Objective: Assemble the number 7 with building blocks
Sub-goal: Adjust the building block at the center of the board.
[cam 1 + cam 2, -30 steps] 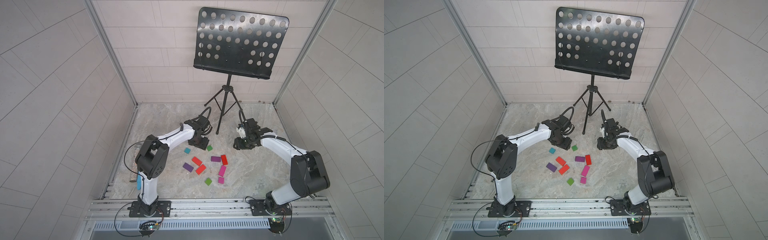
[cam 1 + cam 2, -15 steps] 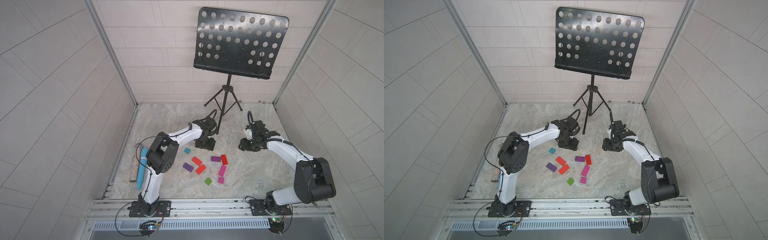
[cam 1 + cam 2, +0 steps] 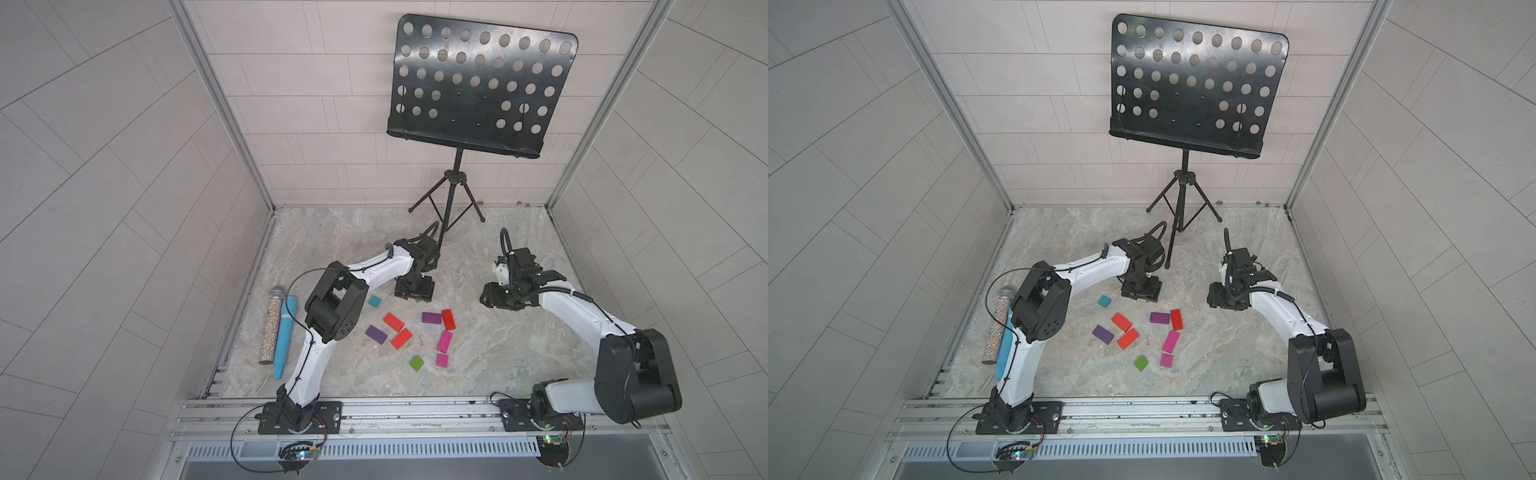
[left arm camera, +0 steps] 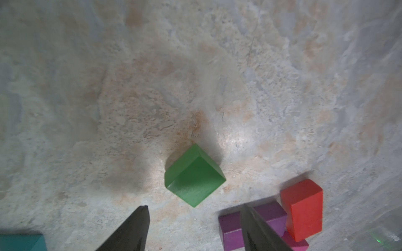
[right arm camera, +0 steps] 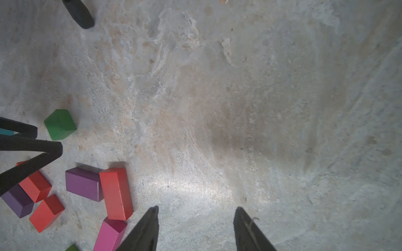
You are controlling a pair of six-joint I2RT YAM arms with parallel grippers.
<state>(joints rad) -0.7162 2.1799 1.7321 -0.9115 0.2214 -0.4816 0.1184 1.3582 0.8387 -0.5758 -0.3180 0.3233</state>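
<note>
Red blocks [image 3: 393,322], three (purple blocks [image 3: 376,335], two)

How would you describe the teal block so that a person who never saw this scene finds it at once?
Find the black music stand at the back wall, then come forward to the left arm's tool. Just to its left lies the teal block: small, square, alone in that colour, touching no other block.
</note>
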